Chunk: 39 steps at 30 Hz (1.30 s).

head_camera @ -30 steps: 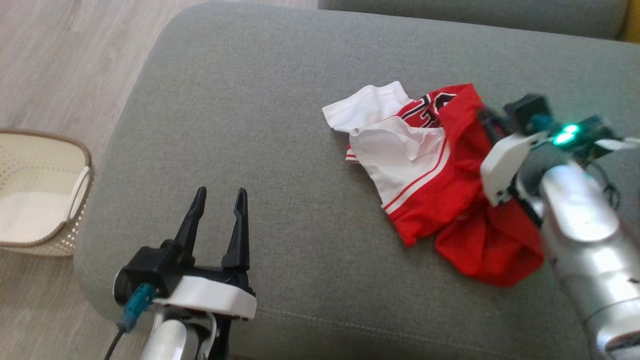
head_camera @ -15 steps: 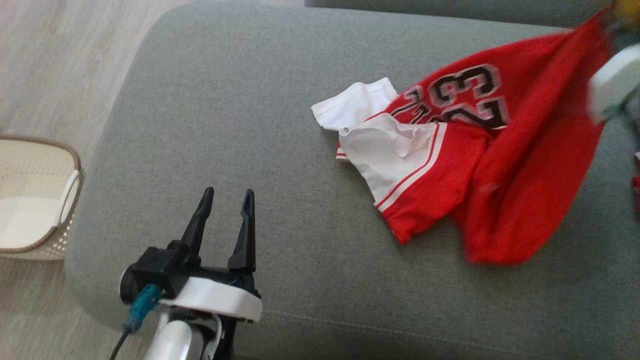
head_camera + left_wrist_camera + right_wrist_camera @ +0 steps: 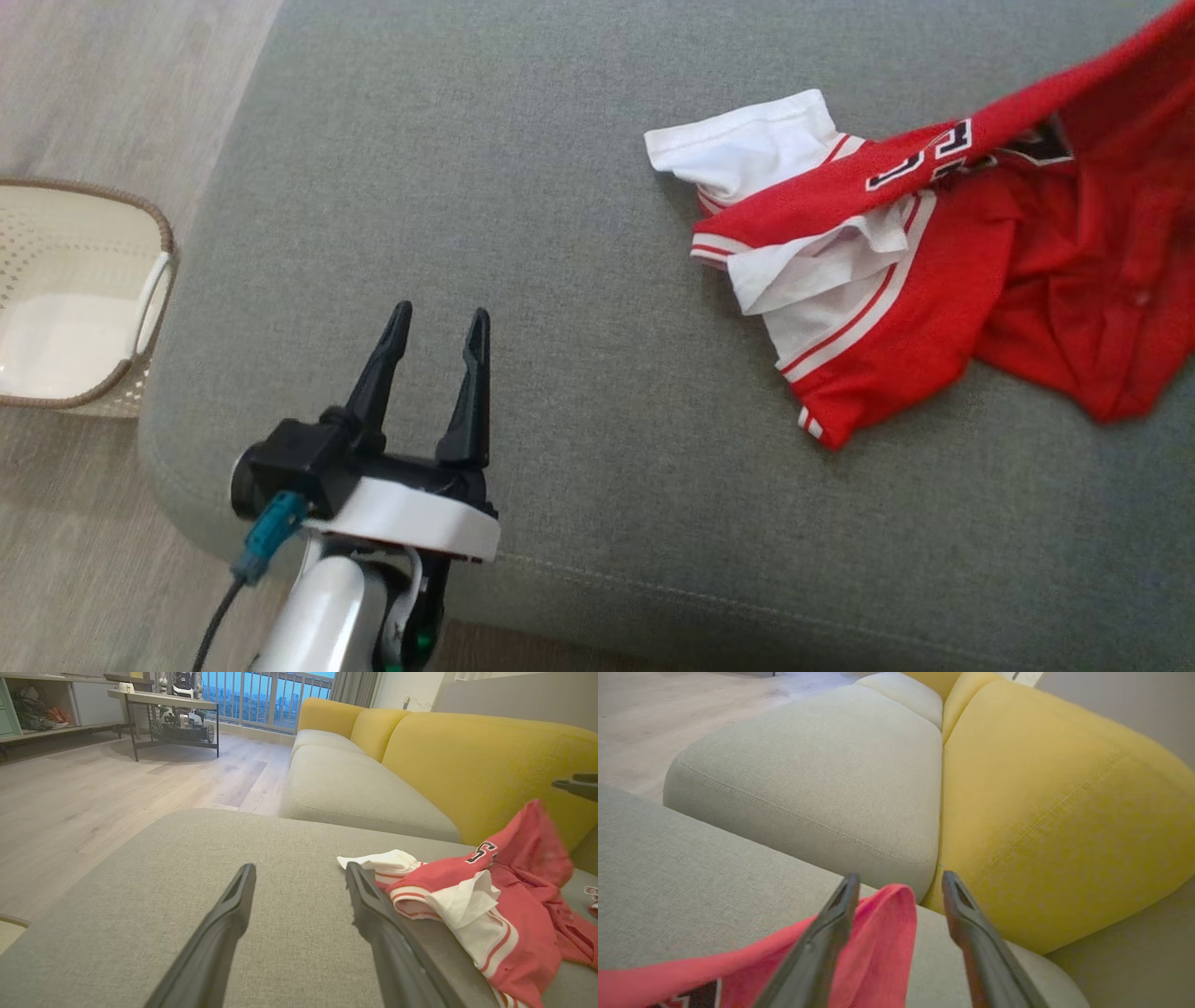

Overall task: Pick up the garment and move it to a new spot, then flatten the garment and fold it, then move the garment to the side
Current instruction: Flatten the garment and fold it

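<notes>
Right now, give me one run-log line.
left gripper open over grey cushion | right gripper open, jersey corner between its jaws | jersey crumpled, unfolded

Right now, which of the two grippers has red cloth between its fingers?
The right gripper: the red garment sits between its parted fingers. The left gripper frames bare grey cushion.

Left end effector spread, right end effector — parted
</notes>
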Tool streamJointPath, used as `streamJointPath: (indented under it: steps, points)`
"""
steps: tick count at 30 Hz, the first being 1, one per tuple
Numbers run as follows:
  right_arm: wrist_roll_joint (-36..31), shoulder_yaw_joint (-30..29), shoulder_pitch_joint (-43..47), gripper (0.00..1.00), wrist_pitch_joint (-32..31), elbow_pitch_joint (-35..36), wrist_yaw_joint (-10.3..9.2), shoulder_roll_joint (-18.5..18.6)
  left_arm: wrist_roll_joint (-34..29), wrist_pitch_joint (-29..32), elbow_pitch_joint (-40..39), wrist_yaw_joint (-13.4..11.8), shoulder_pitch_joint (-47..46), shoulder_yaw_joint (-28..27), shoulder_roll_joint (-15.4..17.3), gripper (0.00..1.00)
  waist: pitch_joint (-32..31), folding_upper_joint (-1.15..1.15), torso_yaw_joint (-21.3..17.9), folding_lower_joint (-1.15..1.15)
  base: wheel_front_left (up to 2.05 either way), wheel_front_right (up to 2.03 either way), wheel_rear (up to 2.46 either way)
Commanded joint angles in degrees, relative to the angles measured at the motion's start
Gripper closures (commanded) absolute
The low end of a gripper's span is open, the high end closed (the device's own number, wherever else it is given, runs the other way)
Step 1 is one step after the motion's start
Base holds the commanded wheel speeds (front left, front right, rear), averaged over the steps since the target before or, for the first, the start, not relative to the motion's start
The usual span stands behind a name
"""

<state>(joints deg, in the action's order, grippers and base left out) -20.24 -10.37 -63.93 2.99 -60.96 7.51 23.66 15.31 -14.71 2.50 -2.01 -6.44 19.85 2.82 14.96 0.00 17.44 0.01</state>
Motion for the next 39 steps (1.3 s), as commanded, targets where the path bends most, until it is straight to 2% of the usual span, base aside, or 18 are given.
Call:
streamJointPath:
  steps: [1, 5, 10, 17, 21, 27, 29, 33, 39]
  points:
    - [-0.23, 0.38, -1.88, 0.00, 0.05, 1.70, -0.02, -0.95, 0.61, -0.29, -1.79, -0.14, -1.80, -1.54, 0.06, 0.00, 0.02, 0.00, -0.25, -0.01, 0.00, 0.00, 0.00]
    - [-1.32, 0.90, -0.83, 0.00, 1.71, -0.22, -0.02, -3.56, 0.58, -0.29, -1.59, -0.19, -2.24, -2.09, 0.06, 0.00, -0.84, 0.00, -2.02, -0.01, 0.00, 0.00, 0.00]
    - [-0.79, 1.79, 1.09, 0.00, 6.63, -1.01, -0.02, -7.39, 0.10, -0.29, -1.56, -0.41, -1.89, -3.72, 0.06, 0.00, -4.06, 0.00, -5.52, -0.01, 0.00, 0.00, 0.00]
    - [6.49, 4.77, 6.03, 0.00, 11.71, 1.54, -0.02, -14.54, -0.47, -0.29, -1.87, -1.16, -0.07, -6.39, 0.06, 0.00, -9.72, 0.00, -11.22, -0.01, 0.00, 0.00, 0.00]
    - [13.40, 7.28, 14.65, 0.00, 11.96, 10.43, -0.02, -17.58, -0.48, -0.29, -2.08, -1.49, 1.39, -6.98, 0.06, 0.00, -12.65, 0.00, -13.98, -0.01, 0.00, 0.00, 0.00]
    - [22.15, 9.48, 34.77, 0.00, 11.99, 26.17, -0.02, -18.90, 0.11, -0.29, -2.34, -2.52, 3.47, -6.41, 0.06, 0.00, -14.96, 0.00, -16.56, -0.01, 0.00, 0.00, 0.00]
    - [21.99, 9.58, 40.44, 0.00, 11.99, 31.21, -0.02, -18.99, 0.13, -0.29, -2.40, -2.69, 3.84, -6.11, 0.06, 0.00, -15.09, 0.00, -17.19, -0.01, 0.00, 0.00, 0.00]
    - [23.18, 6.03, 49.33, 0.00, 12.00, 39.25, -0.02, -20.20, 0.14, -0.29, -1.95, -2.87, 4.34, -5.77, 0.06, 0.00, -15.02, 0.00, -18.28, -0.01, 0.00, 0.00, 0.00]
    - [25.21, 7.56, 54.57, 0.00, 12.00, 44.86, -0.02, -20.74, -0.13, -0.29, -0.53, -3.17, 4.32, -6.42, 0.06, 0.00, -14.22, 0.00, -20.73, -0.01, 0.00, 0.00, 0.00]
